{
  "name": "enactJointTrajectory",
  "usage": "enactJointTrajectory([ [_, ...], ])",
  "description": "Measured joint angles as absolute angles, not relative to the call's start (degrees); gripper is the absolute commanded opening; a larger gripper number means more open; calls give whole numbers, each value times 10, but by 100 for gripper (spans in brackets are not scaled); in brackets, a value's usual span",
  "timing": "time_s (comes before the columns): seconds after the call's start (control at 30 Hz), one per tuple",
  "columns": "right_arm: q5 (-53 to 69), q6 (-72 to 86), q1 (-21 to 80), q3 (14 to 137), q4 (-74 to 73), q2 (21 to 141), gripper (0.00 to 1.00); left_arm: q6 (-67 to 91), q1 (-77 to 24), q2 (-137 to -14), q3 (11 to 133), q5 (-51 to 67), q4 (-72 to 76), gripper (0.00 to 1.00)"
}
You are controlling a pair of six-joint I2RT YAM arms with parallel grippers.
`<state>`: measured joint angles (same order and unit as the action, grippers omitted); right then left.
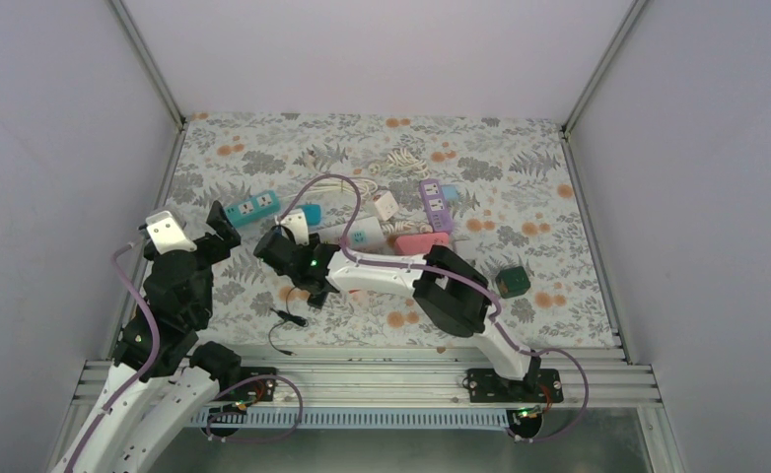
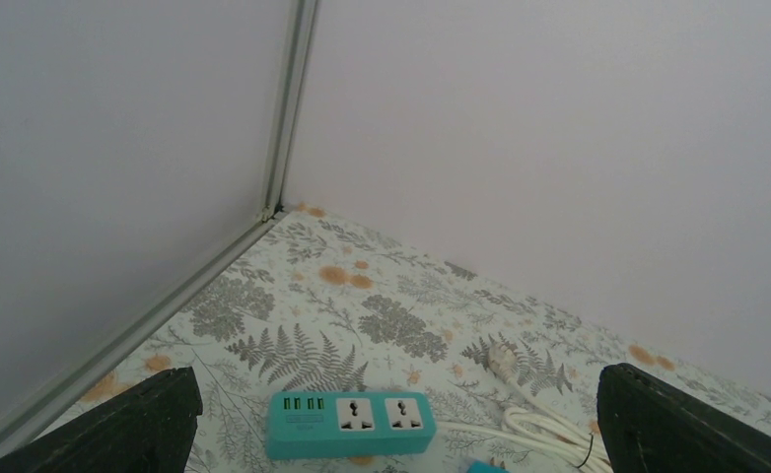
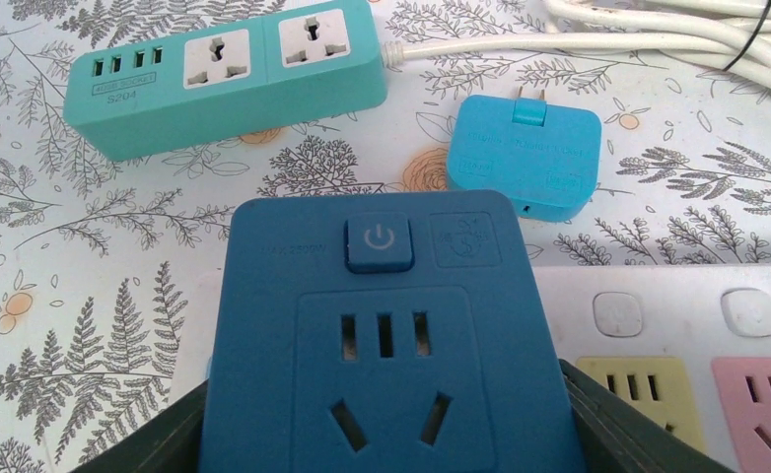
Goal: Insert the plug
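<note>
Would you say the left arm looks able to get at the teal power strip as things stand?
Probably yes: the left gripper stands open high above the table, well away from the teal power strip, and its wrist view shows nothing between them.

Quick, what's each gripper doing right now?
Left gripper: open, holding nothing.
Right gripper: closed on the blue socket adapter.

Plain pale grey walls [image 1: 362, 49] close in the table [image 1: 559, 296] on three sides, joined by aluminium corner posts [image 1: 150, 64]. A white cloth [image 2: 362, 315] printed with grey ferns and orange flowers covers it under soft, even light.
</note>
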<state>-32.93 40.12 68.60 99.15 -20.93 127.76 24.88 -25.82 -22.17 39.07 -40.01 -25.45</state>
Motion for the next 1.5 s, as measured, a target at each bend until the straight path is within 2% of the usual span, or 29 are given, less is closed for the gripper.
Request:
enactJointTrajectory([
  [0.43,-408,436,713,969,-176,1286,55,249,-258,-230,391,-401,-255,100],
  [0.87,-379,465,708,979,-203,1283,57,261,-258,-243,391,-401,-257,100],
  [1.2,-416,496,724,945,-164,1282,63,307,-258,-330,430,-384,-299,100],
  [1.5,-415,448,724,967,-182,1292,59,309,-258,-376,488,-373,-322,100],
])
